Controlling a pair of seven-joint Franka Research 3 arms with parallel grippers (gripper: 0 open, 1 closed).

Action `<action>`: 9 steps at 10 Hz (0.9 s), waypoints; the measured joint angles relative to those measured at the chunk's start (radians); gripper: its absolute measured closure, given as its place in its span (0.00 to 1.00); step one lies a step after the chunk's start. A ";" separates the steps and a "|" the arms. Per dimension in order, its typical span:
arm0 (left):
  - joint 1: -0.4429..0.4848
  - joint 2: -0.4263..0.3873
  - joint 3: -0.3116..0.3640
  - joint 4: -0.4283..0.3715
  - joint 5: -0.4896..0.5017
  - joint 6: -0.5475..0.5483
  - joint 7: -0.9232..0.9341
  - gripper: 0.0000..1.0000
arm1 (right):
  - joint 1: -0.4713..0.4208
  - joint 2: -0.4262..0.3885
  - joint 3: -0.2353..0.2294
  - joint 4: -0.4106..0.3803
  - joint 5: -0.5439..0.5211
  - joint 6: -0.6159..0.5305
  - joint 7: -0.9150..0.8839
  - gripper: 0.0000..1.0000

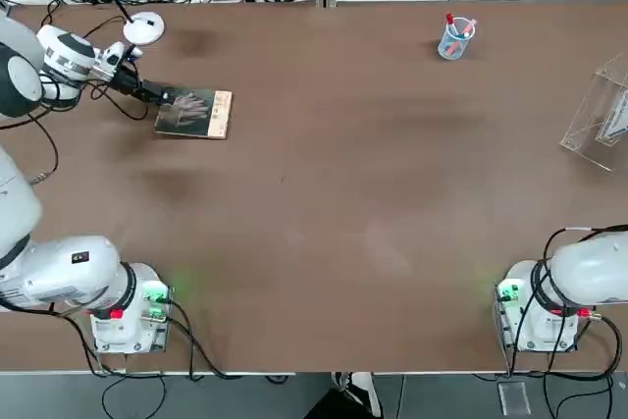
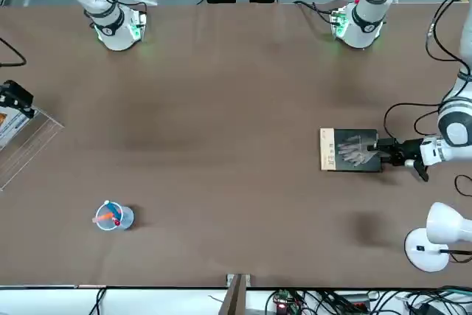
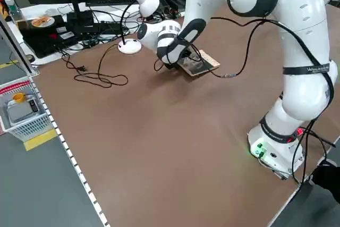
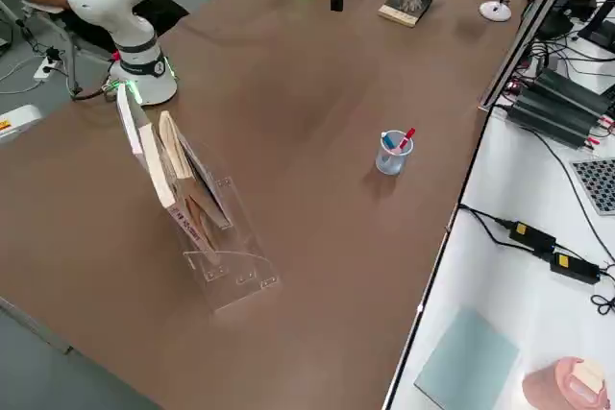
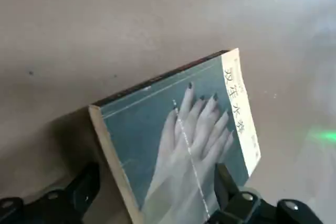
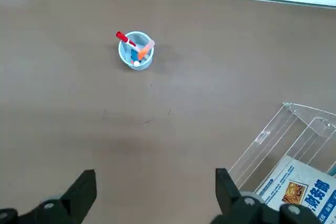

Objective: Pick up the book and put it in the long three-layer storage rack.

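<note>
The book (image 1: 196, 113) lies on the brown table at the far left, dark cover with a pale hand and a tan strip. My left gripper (image 1: 157, 96) reaches in low from the left side. In the left wrist view its fingers (image 5: 84, 187) stand wide apart on either side of the book's (image 5: 178, 145) near end, open and not clamped. The clear three-layer storage rack (image 1: 599, 115) stands at the far right edge with other books leaning in it (image 4: 183, 189). My right gripper (image 6: 154, 182) hangs open high above the table, with the rack (image 6: 294, 140) below it.
A clear pen cup (image 1: 454, 38) with coloured pens stands at the back, right of centre. A white desk lamp (image 1: 142, 26) sits just behind the book. Cables trail beside the left arm (image 3: 95, 75). A benchtop with cables and power bricks borders the table's far edge.
</note>
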 joint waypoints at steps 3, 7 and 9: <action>0.003 0.006 0.000 0.016 0.000 -0.044 0.010 0.04 | 0.000 0.000 0.000 0.000 0.000 0.000 0.000 0.00; 0.031 0.043 0.001 0.066 0.000 -0.131 0.034 0.04 | 0.000 0.000 0.000 0.000 0.000 0.000 0.000 0.00; 0.039 0.053 0.000 0.077 0.000 -0.147 0.037 0.04 | 0.000 0.000 0.000 0.000 0.000 0.000 0.000 0.00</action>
